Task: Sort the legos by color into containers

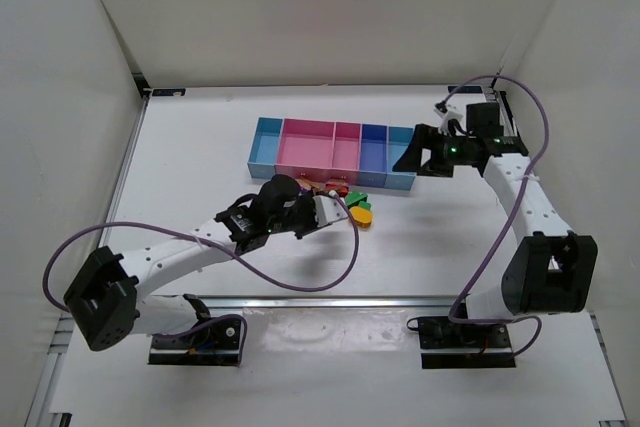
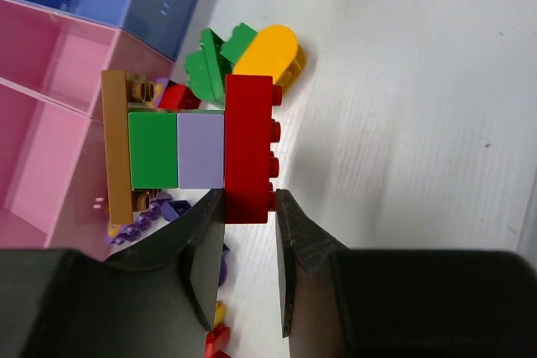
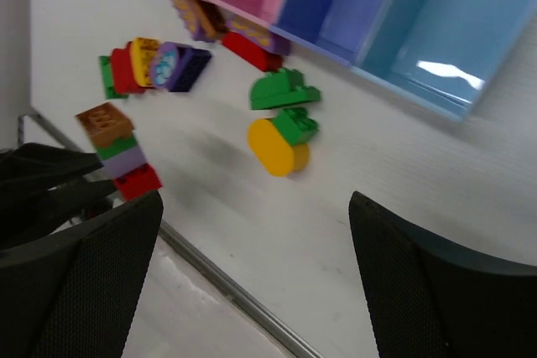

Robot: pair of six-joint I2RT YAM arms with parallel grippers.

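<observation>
My left gripper (image 2: pixel 250 207) is shut on the red brick (image 2: pixel 247 144) at the end of a stacked lego piece: red, lilac (image 2: pixel 200 150), green (image 2: pixel 153 150) and a brown plate (image 2: pixel 116 148). The stack also shows in the right wrist view (image 3: pixel 122 153). It is held by the loose legos (image 1: pixel 348 197) in front of the containers (image 1: pixel 305 145). A yellow-and-green piece (image 2: pixel 267 52) and a green piece (image 3: pixel 284 90) lie on the table. My right gripper (image 1: pixel 412 153) is open and empty over the right end of the bins, its fingers (image 3: pixel 84 282) wide apart.
The bins run light blue (image 1: pixel 265 144), pink, pink (image 1: pixel 346 145), blue (image 1: pixel 373 150), light blue (image 3: pixel 445 35). More red, yellow and purple pieces (image 3: pixel 155 64) lie along their front wall. A metal rail (image 3: pixel 226 287) marks the table's near edge. White walls surround the table.
</observation>
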